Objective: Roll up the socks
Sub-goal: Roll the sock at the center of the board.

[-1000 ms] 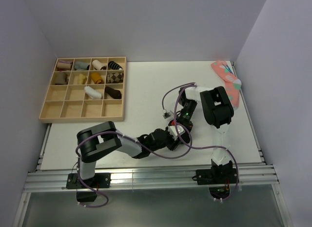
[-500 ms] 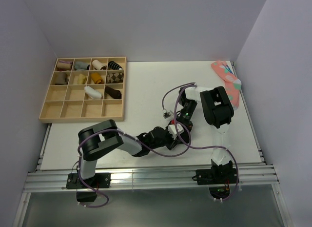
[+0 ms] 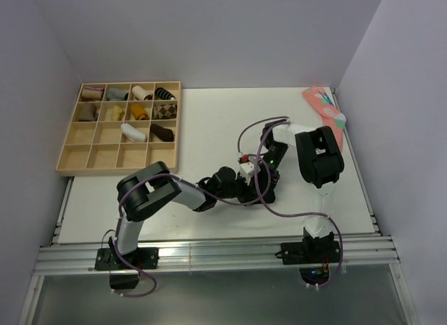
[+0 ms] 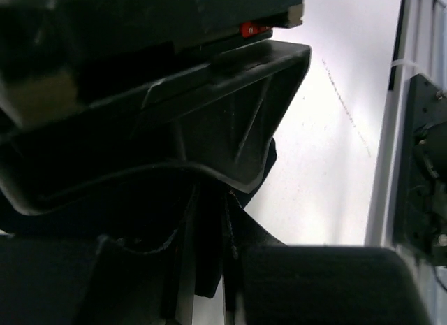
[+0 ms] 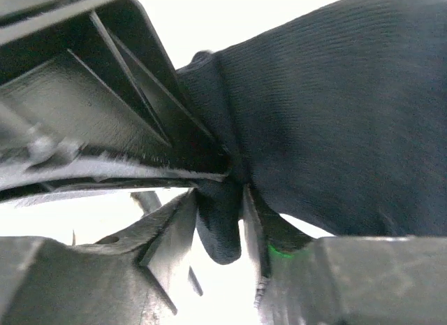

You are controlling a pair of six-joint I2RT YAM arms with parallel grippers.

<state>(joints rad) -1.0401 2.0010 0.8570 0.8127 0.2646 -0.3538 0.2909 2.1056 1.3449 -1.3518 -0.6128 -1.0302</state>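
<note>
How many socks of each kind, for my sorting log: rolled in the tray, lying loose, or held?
Rolled sock bundles in the wooden compartment tray: 10
Coral-pink spotted sock lying loose: 1
Black knit sock, pinched by left gripper and right gripper: 1
Total: 12

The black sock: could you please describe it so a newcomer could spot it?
On the white table, look front centre-right, where the left tool and right tool meet. The black sock is pinched there: plain black knit, unlike the spotted coral-pink sock at the far right.
</note>
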